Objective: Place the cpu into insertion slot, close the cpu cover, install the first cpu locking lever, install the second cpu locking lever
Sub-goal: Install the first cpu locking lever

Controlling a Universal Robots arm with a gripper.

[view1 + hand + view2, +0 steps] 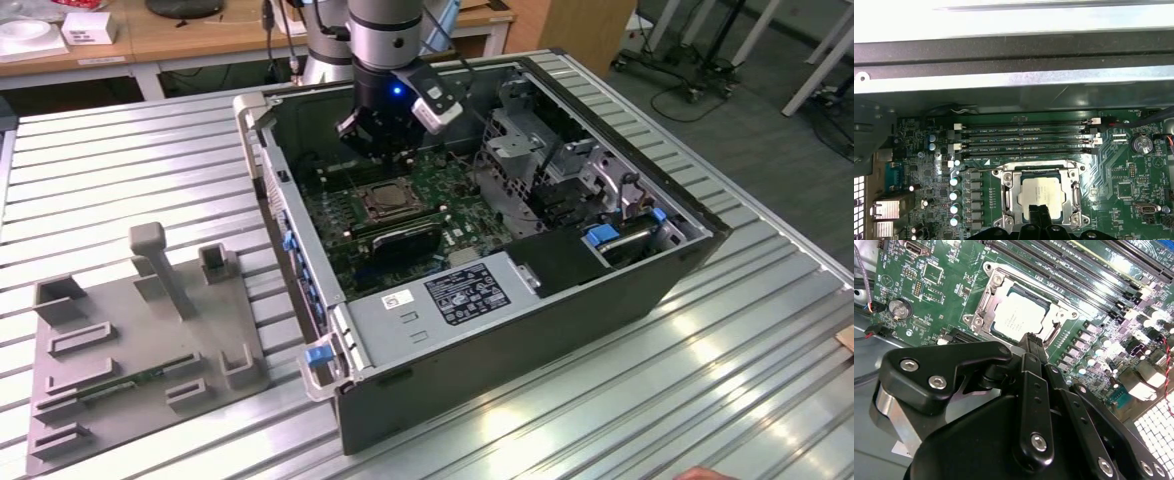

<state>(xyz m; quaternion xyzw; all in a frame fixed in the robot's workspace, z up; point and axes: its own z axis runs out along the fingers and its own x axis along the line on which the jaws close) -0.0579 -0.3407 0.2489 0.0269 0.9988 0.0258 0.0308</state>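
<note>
Silvery-grey metal top, small flat square: the cpu (1041,195), item one. Location: seated in the insertion slot (1026,176) on the green motherboard (1124,170), just beside the long black memory slots (1024,137). I judge it light, stiff and delicate on its underside. Were I to lift it, I would take it by opposite edges and never press the middle.

Item two: the cpu cover (1008,192), a thin silvery frame plate. It lies down around the chip, with the metal top showing through its cut-out. I expect thin, springy sheet, better pushed at its free edge than pinched. A wire lever (1019,167) runs along one side facing the memory slots; I cannot tell whether it is latched.

Item three: the gripper (1040,216), fingertips drawn together with nothing between them. It hovers above the slot, between the memory slots on either side.

Containers: an open computer case (534,330) on the slatted metal desk (120,160), holding the motherboard. A grey fixture tray (134,340) at the exterior view's left holds one slim green strip (127,383).
</note>
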